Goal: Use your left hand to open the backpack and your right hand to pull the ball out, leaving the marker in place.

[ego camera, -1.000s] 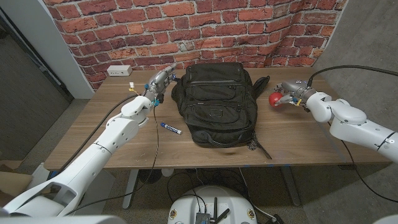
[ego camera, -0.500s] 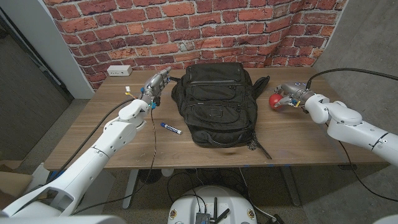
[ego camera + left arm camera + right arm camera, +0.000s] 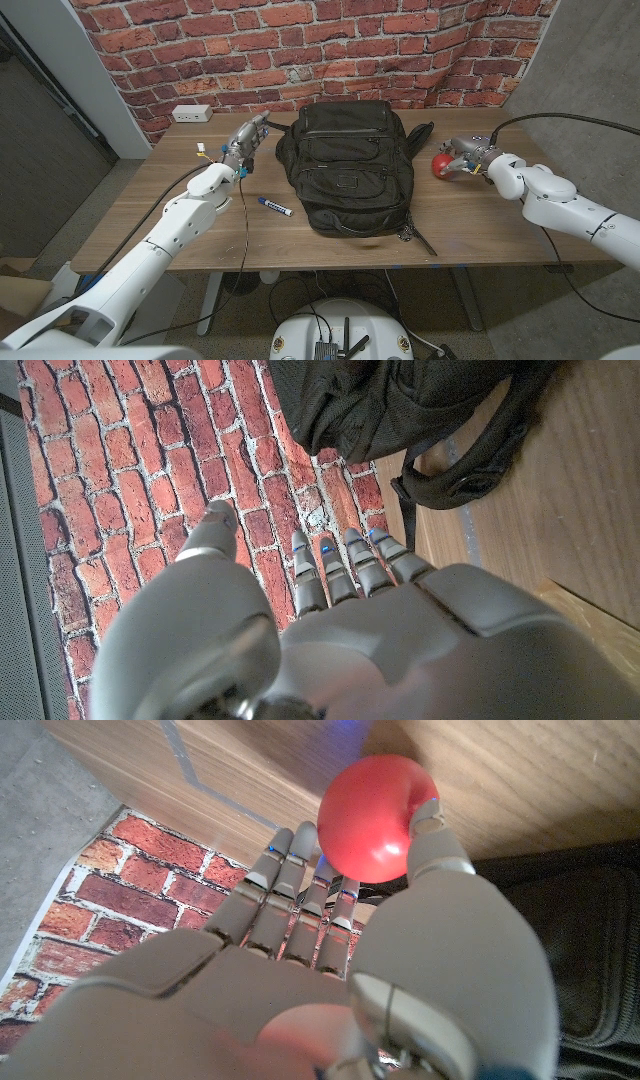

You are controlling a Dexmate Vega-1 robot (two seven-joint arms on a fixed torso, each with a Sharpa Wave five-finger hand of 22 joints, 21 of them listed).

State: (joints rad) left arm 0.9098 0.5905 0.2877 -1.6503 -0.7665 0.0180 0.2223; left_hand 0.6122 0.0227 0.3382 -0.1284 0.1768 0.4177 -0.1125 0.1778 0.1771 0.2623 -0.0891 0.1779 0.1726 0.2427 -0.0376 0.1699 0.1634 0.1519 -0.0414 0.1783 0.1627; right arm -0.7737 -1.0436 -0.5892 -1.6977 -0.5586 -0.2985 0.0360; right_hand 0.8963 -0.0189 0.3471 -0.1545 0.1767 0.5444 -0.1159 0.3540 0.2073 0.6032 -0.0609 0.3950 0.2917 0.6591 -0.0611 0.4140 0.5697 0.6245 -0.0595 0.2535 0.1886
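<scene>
One black backpack lying on the wooden table, centred, with a strap trailing toward the near right edge. One blue-and-white marker lying on the table just beside the backpack's left side (outside the bag, untouched). One red ball out of the backpack, on the right part of the table, well apart from the marker.

Right hand: holding the ball. In the right wrist view, ball pinched between the thumb and the fingers, the fingers extended and lying close side by side against its surface. Contact between ball and table: cannot tell.

Left hand: raised near the backpack's upper left corner, apart from it, holding nothing. In the left wrist view, fingers straight and close together, the thumb standing off to one side; backpack fabric and one strap loop beyond the fingertips.

One white power strip at the far left table edge, against the red brick wall.
</scene>
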